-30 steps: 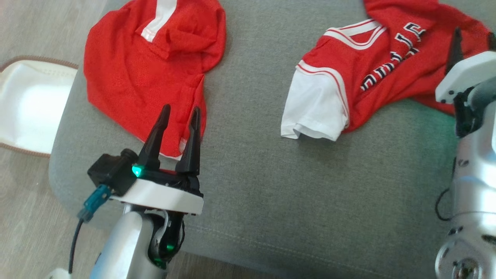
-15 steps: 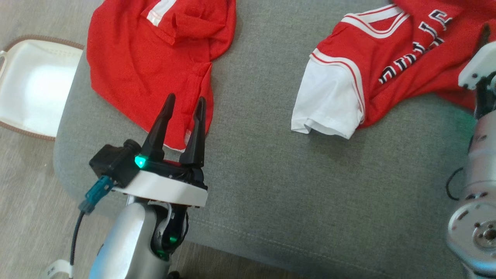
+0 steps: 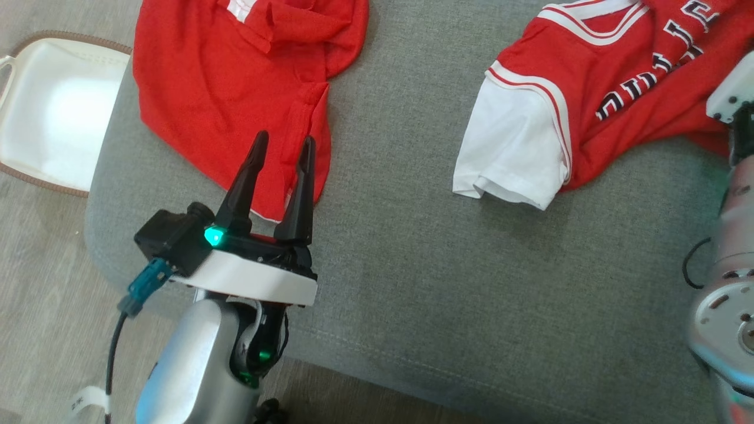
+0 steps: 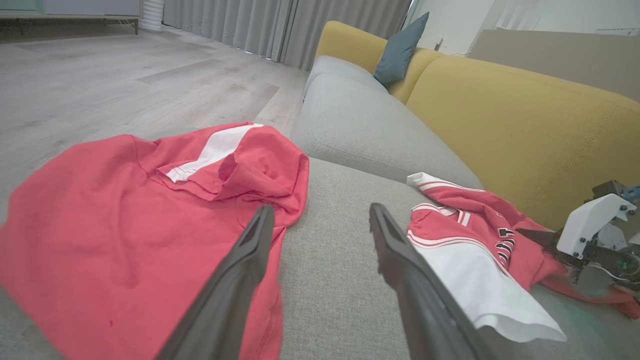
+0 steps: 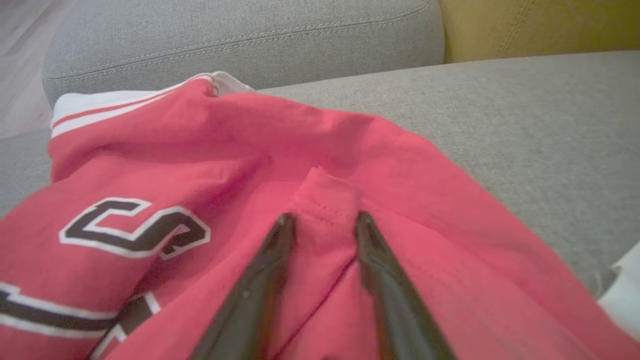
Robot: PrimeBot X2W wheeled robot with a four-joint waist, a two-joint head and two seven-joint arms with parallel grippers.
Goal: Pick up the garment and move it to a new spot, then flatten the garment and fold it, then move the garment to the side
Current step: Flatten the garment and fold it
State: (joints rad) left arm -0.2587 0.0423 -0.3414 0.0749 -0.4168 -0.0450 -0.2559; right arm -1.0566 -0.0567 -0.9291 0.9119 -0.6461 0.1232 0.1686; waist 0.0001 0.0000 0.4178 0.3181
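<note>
The red jersey (image 3: 530,59) lies crumpled on the grey sofa seat (image 3: 412,265), over on the right side. It has black letters (image 3: 624,97) with white edges. One white sleeve (image 3: 512,153) sticks out flat toward the middle of the seat.

The right gripper (image 5: 324,217) is at the far right end of the jersey. Its jaws are only a little way apart. A raised fold of red cloth with a stitched hem sits right between the tips. I cannot tell if they squeeze it or just stand beside it.

The left gripper (image 3: 284,139) hangs over the left side of the seat. Its jaws are wide open and hold nothing. The tips are above the near edge of a second red garment (image 3: 206,88). This one has a white stripe (image 4: 215,150) and lies spread out, with a bumpy fold next to the stripe.

The two red things are well apart, with bare grey seat between them.

On the wooden floor (image 3: 35,306), just beside the left end of the sofa, sits a white basket (image 3: 53,112) with a brown rim. Behind the seat rises the sofa's yellow back (image 4: 525,115), and a blue-green pillow (image 4: 400,50) leans on it far away. Grey curtains (image 4: 280,25) hang past the pillow.
</note>
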